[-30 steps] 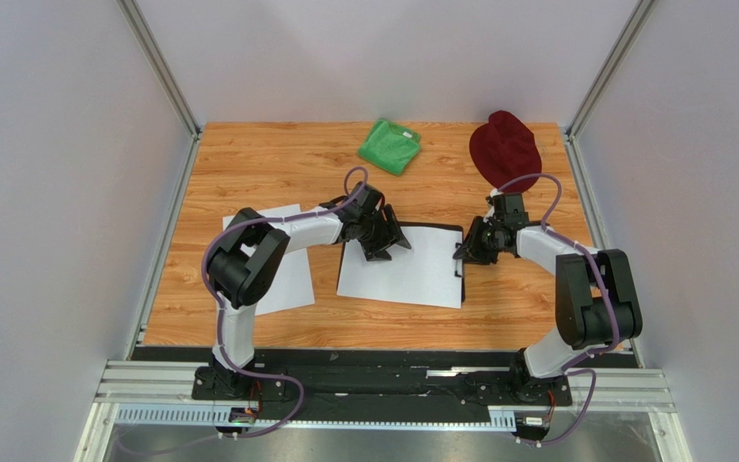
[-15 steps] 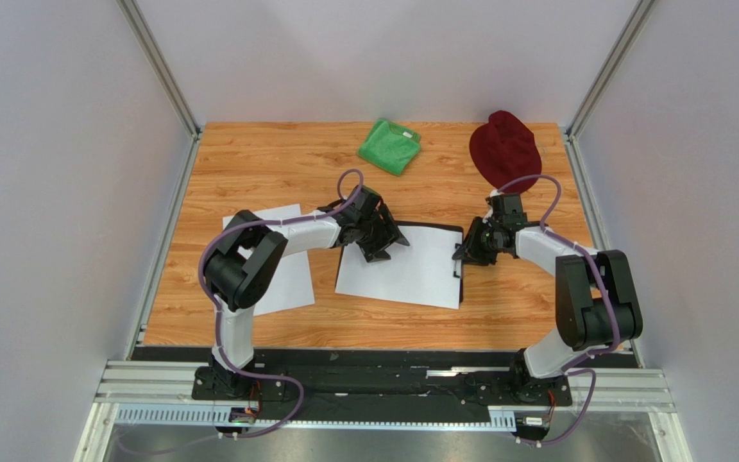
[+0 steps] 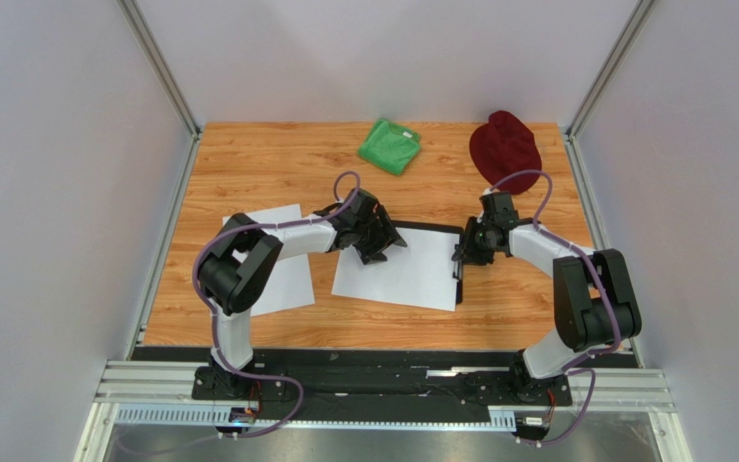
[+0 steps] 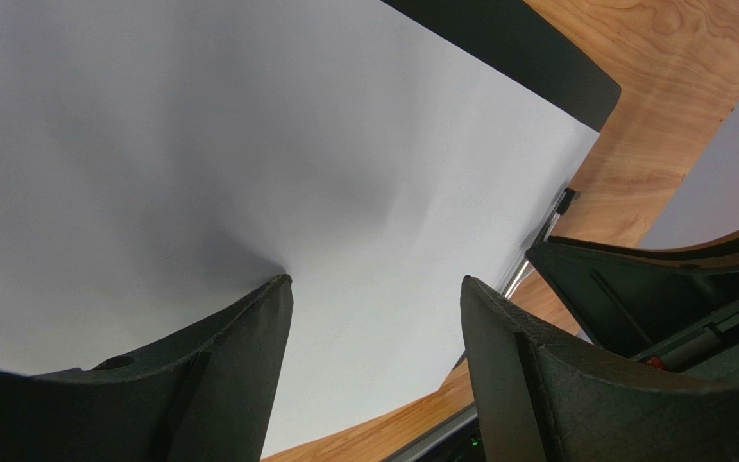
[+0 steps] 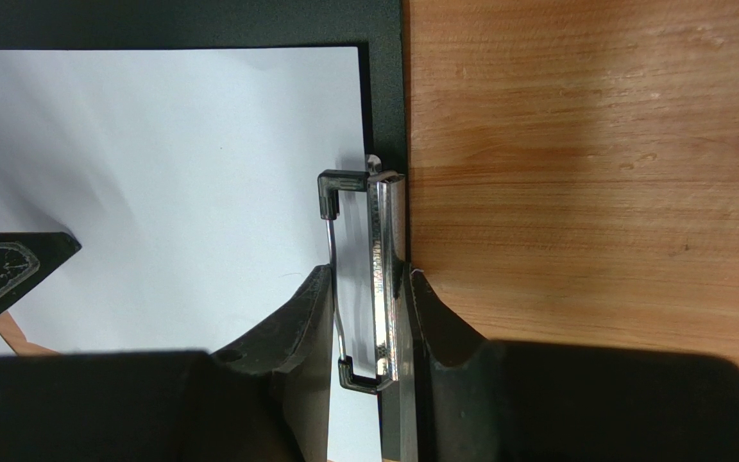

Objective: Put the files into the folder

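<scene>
The folder (image 3: 459, 281), a flat black board, is seen lying at the middle of the table (image 3: 248, 154) with one white sheet (image 3: 397, 274) spread over it. Only a dark strip is left showing along the far edge and the right end. A second sheet (image 3: 293, 281) is laid flat on the wood to the left, partly under the left arm, well apart from the board.

The table is of orange-brown wood grain, closed in by pale grey walls and metal corner posts. A green cloth (image 3: 390, 145) and a dark red hat (image 3: 504, 146) are set near the far edge.

The folder's long axis is run left to right across the table, slightly skewed, with the silver clip (image 5: 380, 241) on its right short edge. The sheet is aligned much the same way, its right edge brought up to the clip; whether it is tucked beneath cannot be told.

The right gripper (image 5: 369, 276) is clamped on the clip. The left gripper (image 4: 375, 285) is held with its jaws apart, nothing between them, its tips down on the sheet's left part.
</scene>
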